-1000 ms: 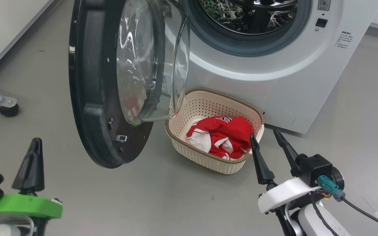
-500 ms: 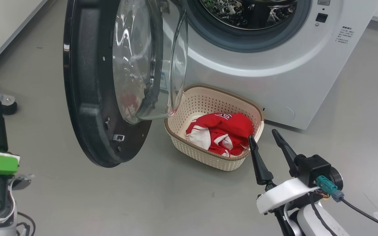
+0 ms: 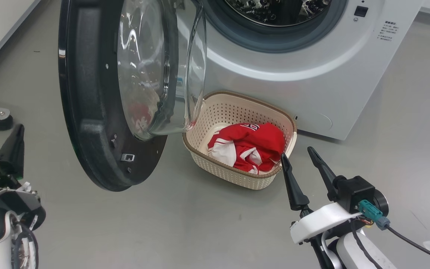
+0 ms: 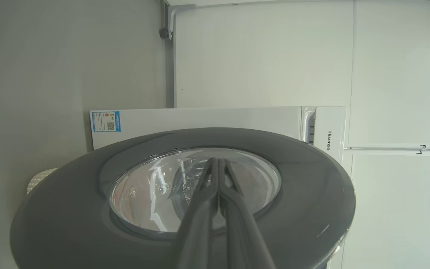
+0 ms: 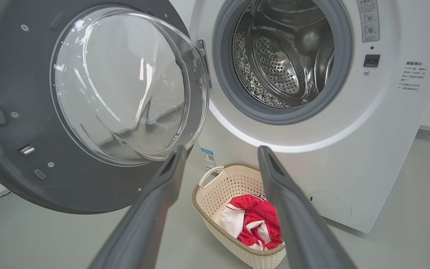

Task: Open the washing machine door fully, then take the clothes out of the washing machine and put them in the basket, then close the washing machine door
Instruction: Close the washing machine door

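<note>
washing machine door [image 3: 88,112] hanging open | clothes [image 3: 256,145] lying in basket [image 3: 230,175] beside door | left gripper [image 4: 218,161] facing door, fingers together | right gripper [image 3: 296,152] hovering right of door, fingers apart

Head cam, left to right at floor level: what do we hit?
left gripper → washing machine door, swung open → basket with the clothes in it → right gripper, fingers apart
</note>
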Available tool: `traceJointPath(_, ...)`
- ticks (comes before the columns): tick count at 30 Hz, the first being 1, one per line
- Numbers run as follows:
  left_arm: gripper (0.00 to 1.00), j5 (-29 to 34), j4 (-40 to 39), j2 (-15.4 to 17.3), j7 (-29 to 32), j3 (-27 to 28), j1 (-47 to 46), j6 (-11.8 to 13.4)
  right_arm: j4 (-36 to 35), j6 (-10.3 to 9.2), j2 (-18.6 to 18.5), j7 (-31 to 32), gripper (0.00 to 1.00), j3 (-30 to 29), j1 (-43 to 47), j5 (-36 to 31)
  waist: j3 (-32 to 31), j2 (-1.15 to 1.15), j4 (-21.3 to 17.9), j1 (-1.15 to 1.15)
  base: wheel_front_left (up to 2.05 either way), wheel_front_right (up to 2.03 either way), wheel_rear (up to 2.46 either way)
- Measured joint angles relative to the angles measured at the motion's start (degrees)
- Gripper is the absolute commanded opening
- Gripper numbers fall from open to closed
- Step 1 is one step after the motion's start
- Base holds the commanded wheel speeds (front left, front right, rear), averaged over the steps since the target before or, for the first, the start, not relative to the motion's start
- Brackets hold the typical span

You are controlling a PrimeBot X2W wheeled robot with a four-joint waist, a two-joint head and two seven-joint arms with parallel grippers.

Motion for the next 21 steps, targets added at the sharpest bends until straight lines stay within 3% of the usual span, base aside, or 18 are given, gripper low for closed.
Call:
traceJointPath(7, 0.0, -3.69, 1.62, 0.79, 6.99, -0.6, -0.03, 0.0, 0.0, 0.0, -0.02, 0.0, 1.0, -0.03, -0.05, 0.0, 0.5, 0.0, -0.34, 0.0, 0.0, 0.0, 0.0)
traceJointPath(21, 0.0, -5.26, 4.58, 1.27, 15.34, -6.46, 1.95, -0.01, 0.04, 0.0, -0.03, -0.01, 1.0, -0.21, -0.36, 0.0, 1.01, 0.0, -0.9, 0.0, 0.0, 0.0, 0.0)
